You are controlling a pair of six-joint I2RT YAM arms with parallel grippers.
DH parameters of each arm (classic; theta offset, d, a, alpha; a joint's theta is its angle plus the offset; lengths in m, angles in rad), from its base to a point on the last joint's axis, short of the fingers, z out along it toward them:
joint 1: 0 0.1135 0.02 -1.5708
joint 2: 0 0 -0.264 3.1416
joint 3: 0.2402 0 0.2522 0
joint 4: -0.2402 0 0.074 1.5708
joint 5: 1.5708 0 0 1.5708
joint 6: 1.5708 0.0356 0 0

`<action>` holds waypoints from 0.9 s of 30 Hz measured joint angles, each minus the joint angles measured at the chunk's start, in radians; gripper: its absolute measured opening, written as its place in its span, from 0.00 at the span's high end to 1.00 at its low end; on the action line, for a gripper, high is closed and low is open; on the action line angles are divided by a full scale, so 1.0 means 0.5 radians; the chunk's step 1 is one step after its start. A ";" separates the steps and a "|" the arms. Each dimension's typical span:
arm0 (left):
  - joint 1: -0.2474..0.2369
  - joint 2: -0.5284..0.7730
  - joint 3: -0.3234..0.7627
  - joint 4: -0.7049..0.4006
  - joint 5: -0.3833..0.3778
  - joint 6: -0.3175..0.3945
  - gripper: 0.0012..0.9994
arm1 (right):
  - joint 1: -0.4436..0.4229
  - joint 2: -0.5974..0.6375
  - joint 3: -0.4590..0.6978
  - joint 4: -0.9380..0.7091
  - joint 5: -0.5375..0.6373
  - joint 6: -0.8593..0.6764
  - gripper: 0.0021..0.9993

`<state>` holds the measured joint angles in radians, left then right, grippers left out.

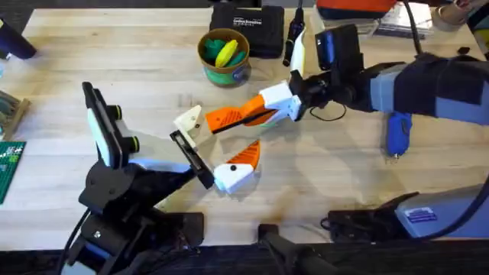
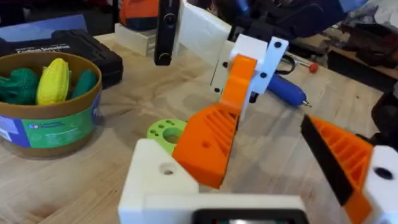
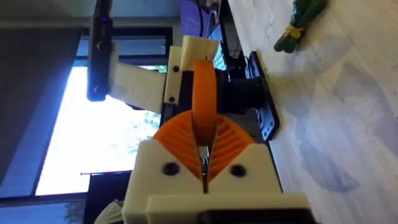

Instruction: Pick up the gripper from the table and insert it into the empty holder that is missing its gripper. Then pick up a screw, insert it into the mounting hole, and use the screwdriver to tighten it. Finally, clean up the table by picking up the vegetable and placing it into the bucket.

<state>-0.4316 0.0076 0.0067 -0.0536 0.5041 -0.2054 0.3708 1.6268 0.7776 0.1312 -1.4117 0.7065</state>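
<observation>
My right gripper (image 1: 258, 113) is shut on the gripper (image 1: 228, 118), an orange ribbed wedge, and holds it above the table (image 1: 137, 69). In the right wrist view the wedge (image 3: 204, 99) sticks out from between my white fingers towards the cream holder (image 3: 194, 55). The wedge's tip (image 2: 208, 143) rests against the holder (image 2: 155, 180), a bare white finger block of my left gripper (image 2: 261, 186). That gripper (image 1: 214, 147) is open, and its other finger carries an orange pad (image 2: 345, 158). The blue screwdriver (image 1: 397, 134) lies at the right. A green vegetable (image 3: 300, 23) lies on the wood. The bucket (image 1: 224, 57) stands at the back.
The bucket holds a yellow corn toy (image 2: 53, 79) and green toys. A black case (image 1: 248, 27) sits behind it. A lime-green ring disc (image 2: 165, 132) lies under the wedge. A green circuit board (image 1: 9, 164) is at the left edge.
</observation>
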 joint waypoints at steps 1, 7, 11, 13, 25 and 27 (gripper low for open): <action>0.000 0.000 0.000 -0.001 0.009 0.009 0.01 | 0.005 0.000 0.000 0.000 -0.001 0.009 0.99; 0.000 0.000 0.000 0.000 0.047 0.030 0.01 | 0.056 0.002 0.000 0.002 -0.002 0.039 0.99; 0.000 0.000 0.000 0.000 0.047 0.037 0.01 | 0.074 0.002 0.000 0.085 -0.002 0.074 0.99; 0.000 0.000 0.000 0.000 0.050 0.038 0.01 | 0.074 0.002 0.000 0.156 -0.004 0.112 0.99; 0.000 0.000 0.000 -0.002 0.053 0.042 0.01 | 0.095 0.185 0.117 0.201 -0.083 0.229 0.99; 0.000 0.000 0.000 -0.001 0.047 0.043 0.01 | 0.106 0.240 0.175 0.200 -0.103 0.237 0.99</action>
<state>-0.4316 0.0075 0.0067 -0.0540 0.5278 -0.1841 0.4236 1.7466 0.8649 0.2310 -1.4629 0.8248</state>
